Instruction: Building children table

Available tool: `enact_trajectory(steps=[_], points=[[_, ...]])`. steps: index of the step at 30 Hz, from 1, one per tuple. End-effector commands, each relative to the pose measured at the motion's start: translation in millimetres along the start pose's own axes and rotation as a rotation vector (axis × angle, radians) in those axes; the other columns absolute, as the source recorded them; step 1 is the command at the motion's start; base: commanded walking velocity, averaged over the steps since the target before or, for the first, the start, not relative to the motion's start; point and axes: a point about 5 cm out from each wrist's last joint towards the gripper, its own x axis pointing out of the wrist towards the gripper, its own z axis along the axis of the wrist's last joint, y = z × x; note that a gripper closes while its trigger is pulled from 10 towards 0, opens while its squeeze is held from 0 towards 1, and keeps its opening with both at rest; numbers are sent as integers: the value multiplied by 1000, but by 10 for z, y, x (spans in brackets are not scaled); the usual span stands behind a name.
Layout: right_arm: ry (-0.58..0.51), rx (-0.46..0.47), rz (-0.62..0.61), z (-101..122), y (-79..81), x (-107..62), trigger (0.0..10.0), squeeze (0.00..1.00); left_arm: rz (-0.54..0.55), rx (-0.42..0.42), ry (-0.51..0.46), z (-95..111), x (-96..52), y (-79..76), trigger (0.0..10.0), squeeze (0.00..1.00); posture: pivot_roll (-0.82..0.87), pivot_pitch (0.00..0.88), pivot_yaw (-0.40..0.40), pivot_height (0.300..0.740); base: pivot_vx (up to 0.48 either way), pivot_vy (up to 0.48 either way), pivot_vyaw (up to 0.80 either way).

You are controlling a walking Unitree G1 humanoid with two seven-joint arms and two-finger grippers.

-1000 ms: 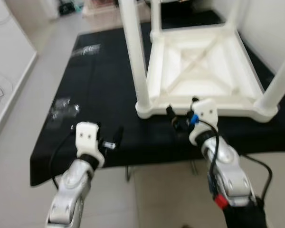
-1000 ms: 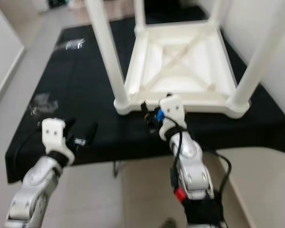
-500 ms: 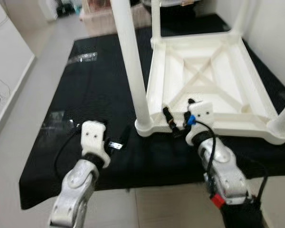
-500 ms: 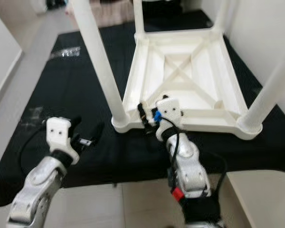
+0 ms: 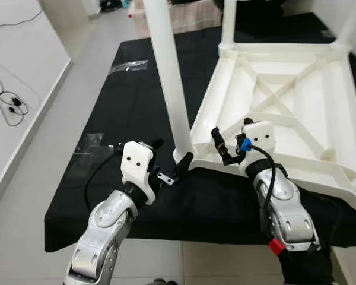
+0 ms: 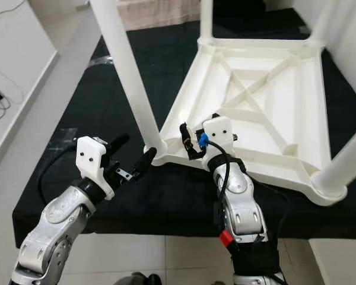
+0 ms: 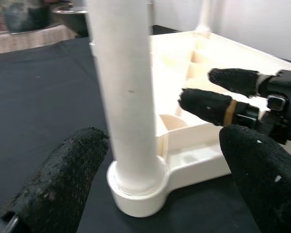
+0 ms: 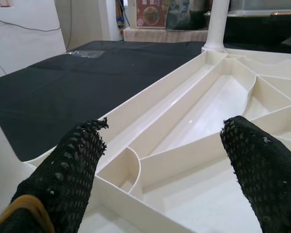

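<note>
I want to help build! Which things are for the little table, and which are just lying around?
For the job:
white table, upside down
its leg
left gripper
right gripper

Just lying about:
plastic bags on the black cloth
cable against the white wall

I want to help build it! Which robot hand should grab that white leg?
Probably the left. The left gripper is open right beside the foot of the nearest white leg. The right gripper is open over the upturned table frame, further from it.
</note>
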Motion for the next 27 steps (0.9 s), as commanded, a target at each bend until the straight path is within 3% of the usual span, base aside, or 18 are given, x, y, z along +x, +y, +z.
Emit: enact_trajectory(steps=[1,5,17,19,27], points=[[11,16,22,-35,71,1,10000,0,5,14,23,-25,-44,19,10000,0,-49,173,108,740,0,0,0],[9,14,24,-29,80,9,10000,0,31,43,23,-24,-2,67,10000,0,-51,172,105,740,0,0,0],[-5,14,23,17,81,20,10000,0,101,98,-64,125,378,339,10000,0,-75,168,102,740,0,0,0],[-7,13,17,25,62,18,10000,0,78,90,-87,179,492,367,10000,0,-84,168,104,740,0,0,0],[-14,12,10,47,60,11,10000,0,-7,74,-91,198,710,342,10000,0,-101,173,117,740,0,0,0]])
